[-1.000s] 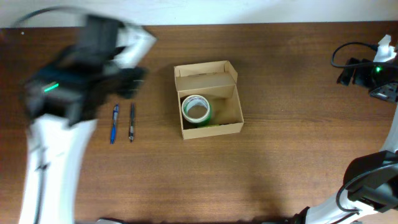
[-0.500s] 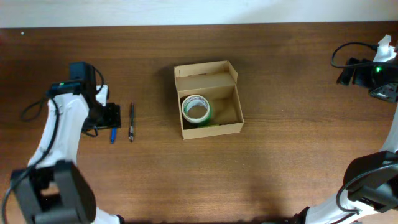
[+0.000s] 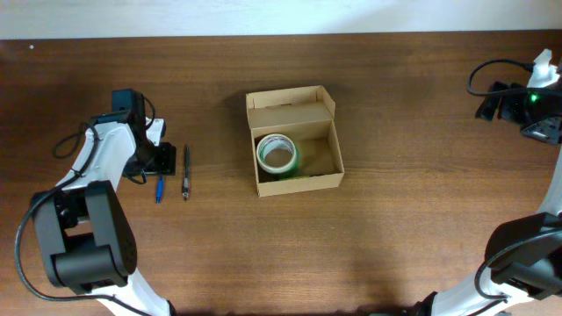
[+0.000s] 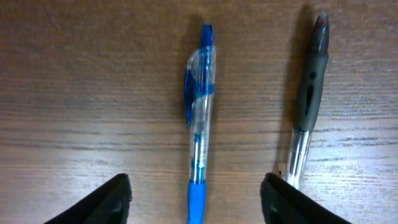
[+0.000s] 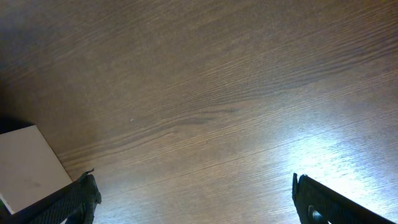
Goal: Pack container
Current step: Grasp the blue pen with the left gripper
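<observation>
Overhead, left gripper [image 3: 162, 160] is hiding half the blue pen [image 3: 159, 189]; wrist cam is showing fingers [image 4: 115, 202] spread astride it; right gripper [image 5: 193, 199] gaping too

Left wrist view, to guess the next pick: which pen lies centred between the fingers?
The blue pen, midway between the left gripper's open fingers; the black pen lies off to the side, by one fingertip.

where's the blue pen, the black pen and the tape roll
blue pen [image 4: 200, 124], left wrist view, clear barrel
black pen [image 4: 306, 96], left wrist view, dark grip
tape roll [image 3: 261, 154], overhead view, left rim
</observation>
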You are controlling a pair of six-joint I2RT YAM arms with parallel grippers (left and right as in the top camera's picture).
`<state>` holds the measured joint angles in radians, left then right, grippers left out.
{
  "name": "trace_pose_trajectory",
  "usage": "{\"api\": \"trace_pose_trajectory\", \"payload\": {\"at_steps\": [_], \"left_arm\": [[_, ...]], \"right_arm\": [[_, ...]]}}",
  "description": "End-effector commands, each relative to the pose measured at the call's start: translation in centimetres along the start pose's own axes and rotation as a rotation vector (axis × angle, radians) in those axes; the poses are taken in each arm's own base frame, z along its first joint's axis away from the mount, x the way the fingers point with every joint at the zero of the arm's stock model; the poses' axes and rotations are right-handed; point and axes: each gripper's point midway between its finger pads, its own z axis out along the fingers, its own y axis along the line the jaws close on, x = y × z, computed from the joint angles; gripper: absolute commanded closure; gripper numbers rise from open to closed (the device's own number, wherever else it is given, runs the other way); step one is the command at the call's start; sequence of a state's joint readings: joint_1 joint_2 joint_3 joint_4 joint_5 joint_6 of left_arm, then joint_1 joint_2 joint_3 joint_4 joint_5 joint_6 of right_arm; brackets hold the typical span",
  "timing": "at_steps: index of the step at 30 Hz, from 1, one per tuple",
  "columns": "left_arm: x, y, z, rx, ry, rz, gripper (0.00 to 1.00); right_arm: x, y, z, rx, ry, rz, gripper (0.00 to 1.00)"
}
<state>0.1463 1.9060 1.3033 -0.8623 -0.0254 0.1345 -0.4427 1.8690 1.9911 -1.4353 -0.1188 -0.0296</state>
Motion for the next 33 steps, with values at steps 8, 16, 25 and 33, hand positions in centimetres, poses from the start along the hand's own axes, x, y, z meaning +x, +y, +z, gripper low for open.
{"api": "trace_pose_trajectory", "payload": {"at_steps": [8,16,25,33], "left_arm": [[0.4,-0.1,2.0,0.018,0.043,0.029,0.36],[0.7,-0.2,2.9,0.021,0.069,0.029,0.37],[1.0,-0.2,3.6,0.025,0.089,0.033,0.63],[1.8,-0.4,4.8,0.032,0.135,0.034,0.76]], "right_arm": [[0.1,0.3,0.1,-0.01,0.003,0.002,0.01],[0.1,0.3,0.1,-0.01,0.002,0.002,0.01],[0.1,0.3,0.1,-0.01,0.003,0.002,0.01],[0.1,0.3,0.1,-0.01,0.003,0.002,0.01]]}}
